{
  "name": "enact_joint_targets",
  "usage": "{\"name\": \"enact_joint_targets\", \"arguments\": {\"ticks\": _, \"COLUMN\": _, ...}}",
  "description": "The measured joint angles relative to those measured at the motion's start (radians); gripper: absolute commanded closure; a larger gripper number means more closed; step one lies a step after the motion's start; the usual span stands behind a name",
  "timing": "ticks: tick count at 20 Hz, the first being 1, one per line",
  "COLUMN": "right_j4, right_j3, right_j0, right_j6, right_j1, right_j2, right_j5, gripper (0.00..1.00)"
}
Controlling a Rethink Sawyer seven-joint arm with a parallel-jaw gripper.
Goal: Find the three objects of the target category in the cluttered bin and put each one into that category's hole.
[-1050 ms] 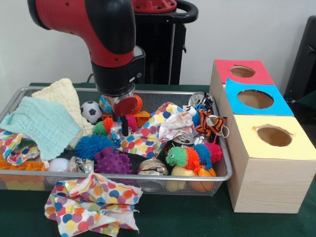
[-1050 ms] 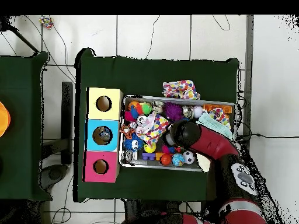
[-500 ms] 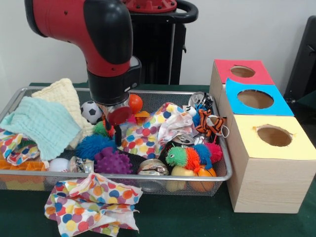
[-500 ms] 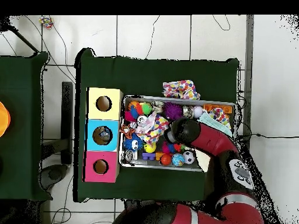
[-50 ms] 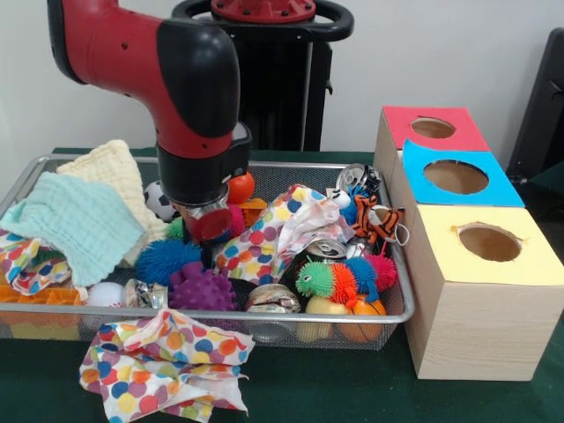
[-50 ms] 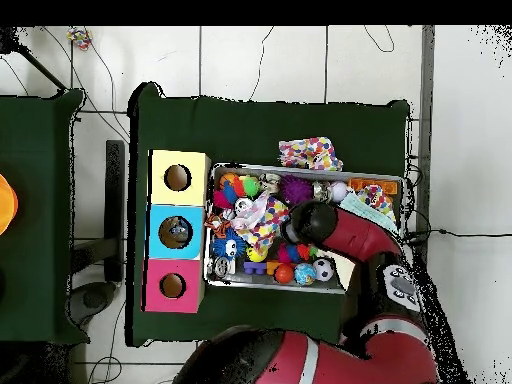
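The wire bin [image 5: 264, 315] holds a heap of toys: a blue spiky ball [image 5: 163, 260], a purple spiky ball [image 5: 201, 288], an orange ball [image 5: 240, 187], a soccer ball [image 5: 157, 201], crushed cans and a tiger toy [image 5: 377, 220]. My gripper [image 5: 209, 242] is low in the bin's middle, between the blue spiky ball and a polka-dot cloth [image 5: 264, 233]; its tip is buried among the toys. In the overhead view the gripper [image 6: 292, 232] is over the bin's centre. Three boxes with holes stand beside the bin: red [image 5: 432, 129], blue [image 5: 456, 176], yellow [image 5: 489, 242].
A mint towel [image 5: 75, 220] and a cream towel [image 5: 110, 167] cover the bin's left end. A second polka-dot cloth [image 5: 163, 361] lies on the green table in front of the bin. A black stand rises behind the bin.
The arm has swung left and nearer in the front view and sunk lower into the toys. It now hides the coloured ball and part of the soccer ball.
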State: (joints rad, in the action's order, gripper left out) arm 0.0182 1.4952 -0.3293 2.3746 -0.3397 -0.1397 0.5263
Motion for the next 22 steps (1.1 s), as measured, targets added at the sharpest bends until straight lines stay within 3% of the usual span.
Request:
{"name": "enact_joint_targets", "arguments": {"ticks": 12, "right_j4": 0.000, "right_j3": -0.063, "right_j0": 0.013, "right_j6": 0.000, "right_j1": 0.046, "right_j2": -0.004, "right_j5": 0.019, "gripper": 0.00}}
{"name": "enact_joint_targets", "arguments": {"ticks": 16, "right_j4": 0.004, "right_j3": -0.074, "right_j0": 0.010, "right_j6": 0.000, "right_j1": 0.037, "right_j2": -0.004, "right_j5": 0.078, "gripper": 0.00}}
{"name": "enact_joint_targets", "arguments": {"ticks": 22, "right_j4": 0.083, "right_j3": -0.073, "right_j0": 0.005, "right_j6": 0.000, "right_j1": -0.031, "right_j2": -0.003, "right_j5": 0.260, "gripper": 0.00}}
